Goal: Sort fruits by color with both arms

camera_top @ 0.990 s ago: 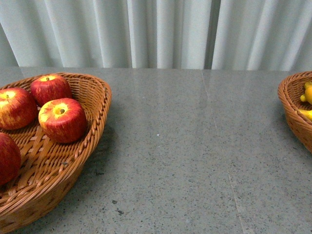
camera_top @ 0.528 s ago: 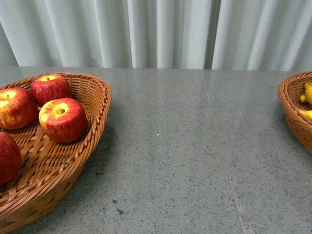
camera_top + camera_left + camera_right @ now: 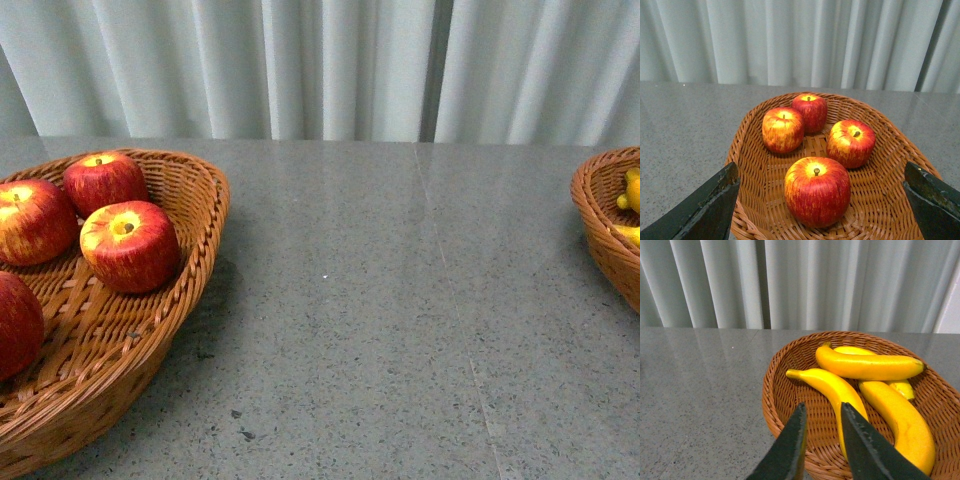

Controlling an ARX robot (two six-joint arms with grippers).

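Grey speckled worktop (image 3: pixel 380 300) runs back to pale pleated curtains (image 3: pixel 330 65), carrying two wicker baskets well apart: the left basket (image 3: pixel 760 165) holds four red apples (image 3: pixel 817 191), and the right basket (image 3: pixel 785 390) holds four yellow bananas (image 3: pixel 867 366), the fourth mostly hidden under the others. Above the apples the left gripper (image 3: pixel 820 202) hangs spread wide and empty, its two dark jaws at either side of the basket. Over the near rim of the banana basket, the right gripper (image 3: pixel 821 442) has its jaws nearly together with only a thin gap, grasping nothing.
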